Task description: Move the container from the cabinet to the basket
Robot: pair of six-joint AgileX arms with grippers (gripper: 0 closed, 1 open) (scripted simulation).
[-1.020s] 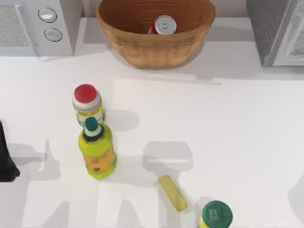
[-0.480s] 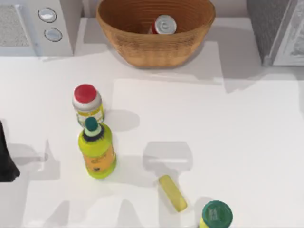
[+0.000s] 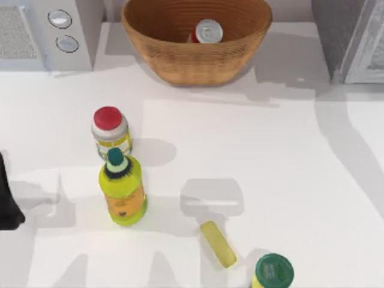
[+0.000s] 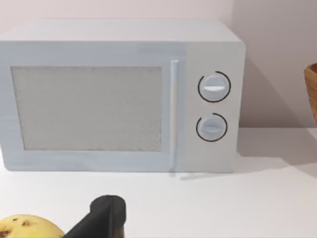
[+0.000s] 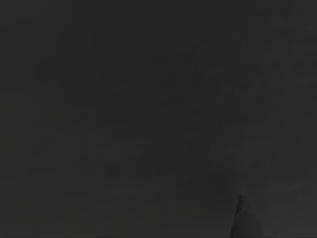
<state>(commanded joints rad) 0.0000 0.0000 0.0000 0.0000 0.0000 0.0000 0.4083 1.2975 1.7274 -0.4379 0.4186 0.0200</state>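
The container (image 3: 208, 31), a small can with a shiny silver top and red sides, lies tilted inside the basket (image 3: 180, 66), a wide tan wicker bowl at the back middle of the table. At the back right corner stands the cabinet (image 3: 345, 36), grey and speckled with a pale framed door. My left gripper (image 3: 8, 204) is parked at the table's left edge, far from the basket. One of its black fingers (image 4: 106, 215) shows low in the left wrist view. The right wrist view is dark.
A white microwave (image 3: 42, 36) with two knobs fills the back left corner. A red-capped jar (image 3: 110, 129) and a green-capped yellow bottle (image 3: 122, 192) stand left of centre. A yellow bar (image 3: 218, 243) and a green-capped bottle (image 3: 273, 271) lie near the front edge.
A shadow on the right side of the table has spread from beside the cabinet toward the front right. The can, basket, bottles and left arm have not moved.
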